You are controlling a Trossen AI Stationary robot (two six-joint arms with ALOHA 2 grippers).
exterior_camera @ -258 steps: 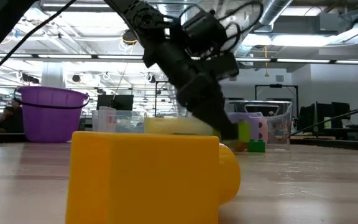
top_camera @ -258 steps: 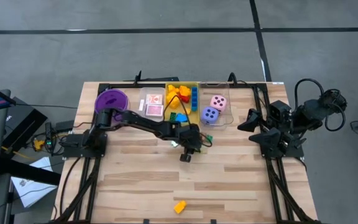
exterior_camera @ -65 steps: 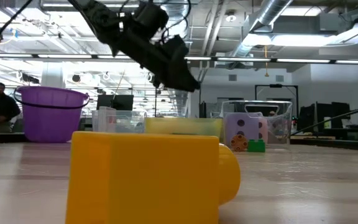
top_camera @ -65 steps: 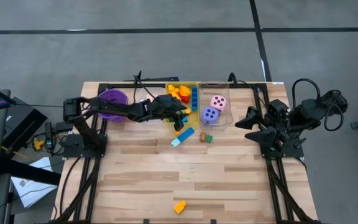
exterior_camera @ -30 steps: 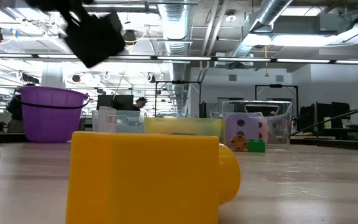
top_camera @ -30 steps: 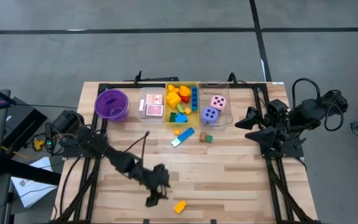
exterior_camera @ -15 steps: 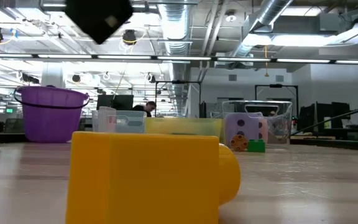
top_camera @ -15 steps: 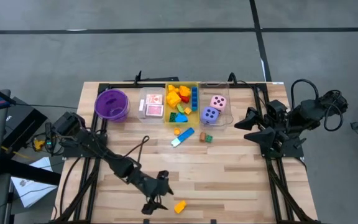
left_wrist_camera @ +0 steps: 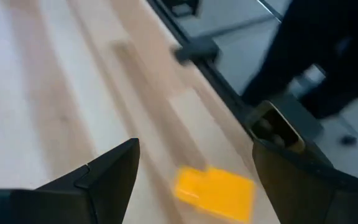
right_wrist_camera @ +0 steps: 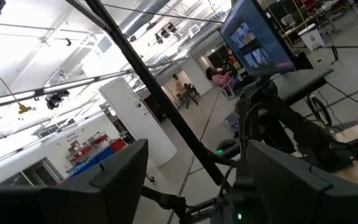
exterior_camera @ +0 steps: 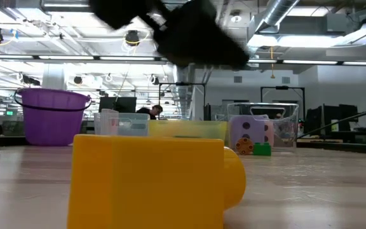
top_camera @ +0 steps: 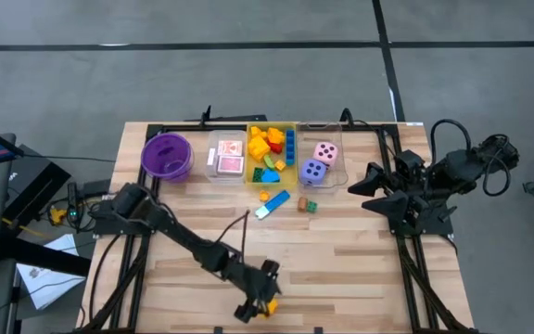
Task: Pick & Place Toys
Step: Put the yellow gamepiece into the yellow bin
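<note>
Yellow block lying alone at the table's near edge
Left gripper is hovering right over it with fingers spread wide, the block's long side lying across the gap; the right gripper, fingers apart, is waiting well away

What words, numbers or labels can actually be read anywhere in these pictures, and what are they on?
No words or printed numbers are legible.
The purple die and pink die show only pips, no digits.
The playing cards are too small to read.
The monitor shows blurred screen content, unreadable.
</note>
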